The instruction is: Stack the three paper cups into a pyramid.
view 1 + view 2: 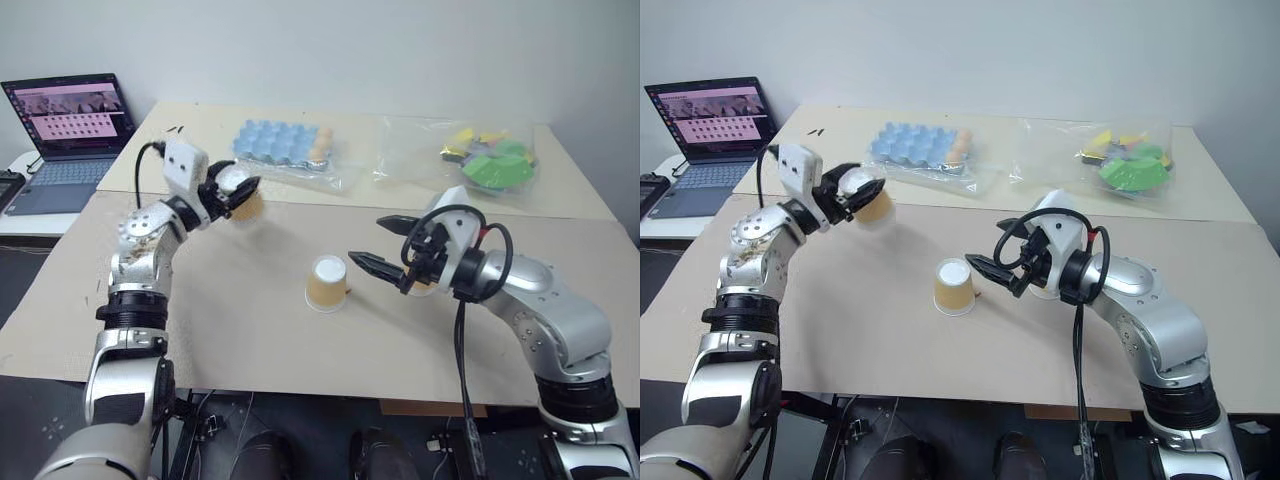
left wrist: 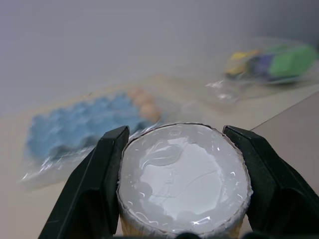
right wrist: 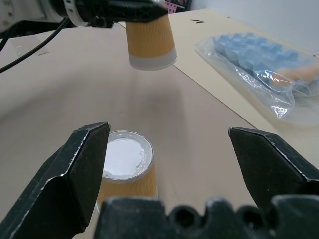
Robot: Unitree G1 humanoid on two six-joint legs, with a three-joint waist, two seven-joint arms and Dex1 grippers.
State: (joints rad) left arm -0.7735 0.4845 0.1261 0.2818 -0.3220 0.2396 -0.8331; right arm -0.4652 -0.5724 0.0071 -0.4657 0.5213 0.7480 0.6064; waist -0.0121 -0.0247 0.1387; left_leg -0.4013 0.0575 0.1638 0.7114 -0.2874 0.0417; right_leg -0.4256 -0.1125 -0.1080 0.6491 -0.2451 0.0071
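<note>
Bench point(image 1: 250, 330): pale tan top, two boards butted together, seam running across behind the working area. Far board carries a clear bag with a blue egg tray point(image 1: 280, 143), a few eggs at its end, and a second clear bag of bright green and yellow pieces point(image 1: 490, 160); contents too blurred to name. Open laptop point(image 1: 68, 125) on a side surface off the bench's far left corner. Right gripper point(image 1: 368, 262) hovers just above the bench, pointing leftward, jaws released and spread wide with nothing between them. One paper cup point(image 1: 327, 284) stands upside down, white base up, near bench centre, just beside the right gripper's fingertips, not touching as far as can be seen. Left gripper point(image 1: 240, 195) is raised over the bench's left side, jaws clenched on a second paper cup point(image 1: 873, 205), held clear of the surface, upside down and somewhat tilted.
</note>
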